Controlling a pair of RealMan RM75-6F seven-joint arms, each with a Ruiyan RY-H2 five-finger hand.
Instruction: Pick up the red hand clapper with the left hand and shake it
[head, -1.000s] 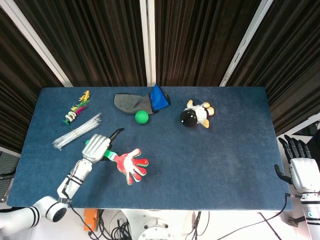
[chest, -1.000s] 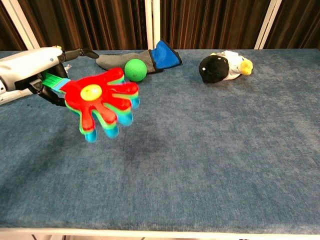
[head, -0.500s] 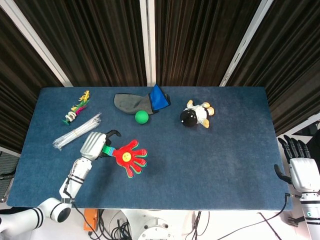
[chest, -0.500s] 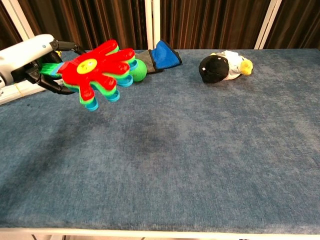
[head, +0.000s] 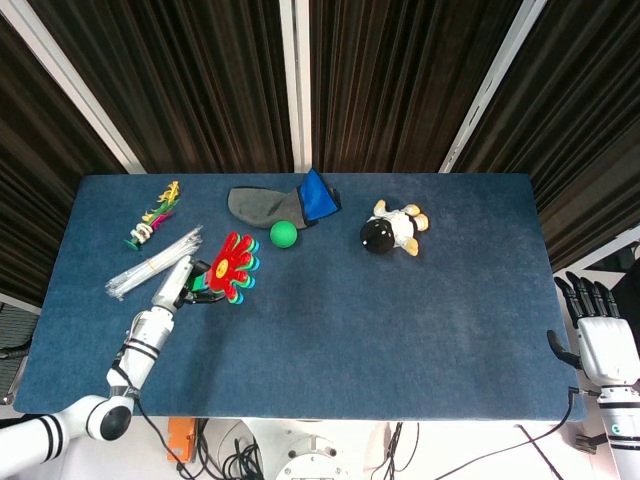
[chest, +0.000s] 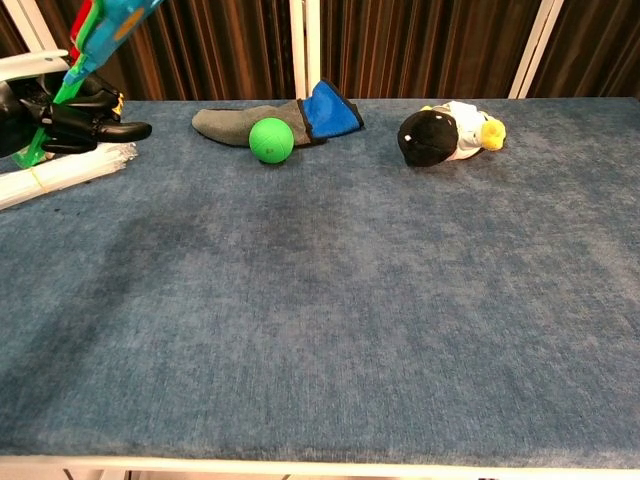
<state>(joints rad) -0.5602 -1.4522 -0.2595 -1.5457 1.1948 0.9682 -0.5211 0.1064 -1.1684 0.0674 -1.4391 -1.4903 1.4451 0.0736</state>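
Observation:
The red hand clapper (head: 232, 264) is a hand-shaped toy with red, green and blue layers and a green handle. My left hand (head: 180, 284) grips that handle and holds the toy up off the blue table (head: 400, 320), tilted steeply. In the chest view the left hand (chest: 50, 112) is at the far left edge and the clapper (chest: 105, 28) points up and out of the top of the frame. My right hand (head: 600, 335) hangs off the table's right edge with its fingers spread and nothing in them.
A green ball (head: 284, 234) lies next to a grey and blue sock (head: 285, 202). A black and white plush toy (head: 392, 230) sits right of them. A bundle of clear sticks (head: 152, 263) and a colourful shuttlecock (head: 153, 217) lie at the back left.
The left hand has swung the clapper upward and toward the far left, from pointing low and flat over the table to standing nearly upright. The right hand has not moved.

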